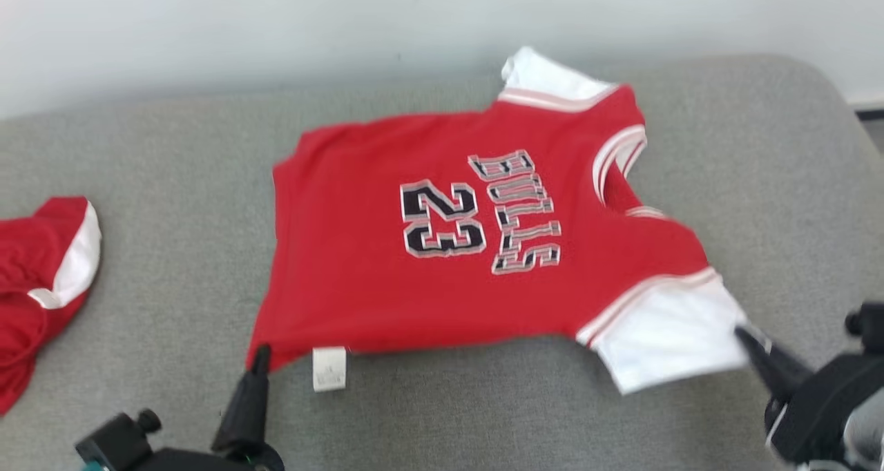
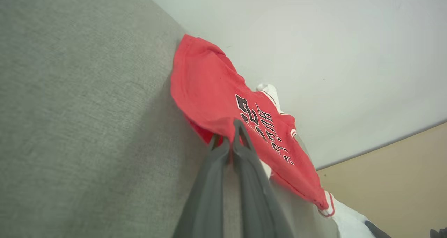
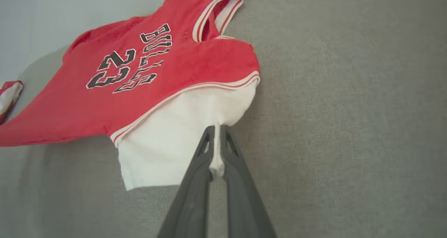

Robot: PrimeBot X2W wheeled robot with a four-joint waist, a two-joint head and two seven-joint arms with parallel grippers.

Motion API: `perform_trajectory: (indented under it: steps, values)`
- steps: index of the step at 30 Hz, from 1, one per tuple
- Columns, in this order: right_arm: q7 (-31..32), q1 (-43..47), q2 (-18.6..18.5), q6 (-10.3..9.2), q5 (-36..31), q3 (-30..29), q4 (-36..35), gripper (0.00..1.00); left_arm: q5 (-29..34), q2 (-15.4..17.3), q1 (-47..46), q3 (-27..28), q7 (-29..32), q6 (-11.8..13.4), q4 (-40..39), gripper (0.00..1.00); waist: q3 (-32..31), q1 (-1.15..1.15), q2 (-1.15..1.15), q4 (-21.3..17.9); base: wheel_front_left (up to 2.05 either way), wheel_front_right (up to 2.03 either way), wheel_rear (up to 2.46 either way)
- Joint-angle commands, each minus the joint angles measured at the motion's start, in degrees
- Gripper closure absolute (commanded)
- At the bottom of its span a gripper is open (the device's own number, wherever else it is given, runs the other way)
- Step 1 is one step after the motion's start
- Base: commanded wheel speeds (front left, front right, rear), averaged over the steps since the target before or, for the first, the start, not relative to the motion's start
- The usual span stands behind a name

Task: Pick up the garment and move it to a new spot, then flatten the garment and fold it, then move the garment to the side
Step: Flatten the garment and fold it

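The garment (image 1: 442,250) is a red basketball jersey with white sleeves, printed "BULLS 23", spread across the grey cushion with its neck to the right. My left gripper (image 1: 261,358) is shut on the jersey's near left hem corner; the left wrist view shows red cloth (image 2: 209,91) pinched at the left gripper (image 2: 228,135). My right gripper (image 1: 744,334) is shut on the near white sleeve (image 1: 666,333). White fabric (image 3: 174,140) is bunched in the right gripper (image 3: 217,140). The jersey hangs slightly taut between both grips.
A second red and white piece of clothing (image 1: 41,277) lies crumpled at the left edge of the cushion (image 1: 159,202). A pale wall (image 1: 276,22) runs behind the cushion. A white care label (image 1: 329,369) sticks out under the jersey's near edge.
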Motion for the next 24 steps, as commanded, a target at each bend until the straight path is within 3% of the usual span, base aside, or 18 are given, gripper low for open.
perform_trajectory:
  steps: [1,6,12,18,24]
  values:
    - [2.2,2.0,1.4,0.02,-1.3,-0.9,-1.6,1.00,0.4,-0.2,1.2,-0.3,0.1,0.4,-0.2,1.00,-3.3,0.02,0.01,0.2,0.00,0.00,0.00]
    - [12.2,8.7,5.7,0.03,-6.3,-3.1,-6.7,1.00,0.4,-0.6,4.4,-1.7,0.9,2.0,0.6,1.00,-5.5,0.02,0.01,-0.2,0.00,0.00,0.00]
    - [20.4,13.8,7.9,0.03,-10.2,-4.0,-9.5,1.00,0.3,1.2,8.2,-4.2,5.8,4.6,1.9,1.00,-7.5,0.02,0.01,-0.2,0.00,0.00,0.00]
    - [24.5,16.8,9.7,0.03,-11.1,-5.2,-11.7,1.00,0.3,2.4,10.3,-5.1,8.0,5.9,1.3,1.00,-8.4,0.02,0.01,0.3,0.00,0.00,0.00]
    - [24.0,16.2,10.2,0.03,-11.7,-6.3,-13.4,1.00,0.4,2.8,10.7,-5.2,8.5,6.3,0.8,1.00,-8.5,0.02,0.01,0.5,0.00,0.00,0.00]
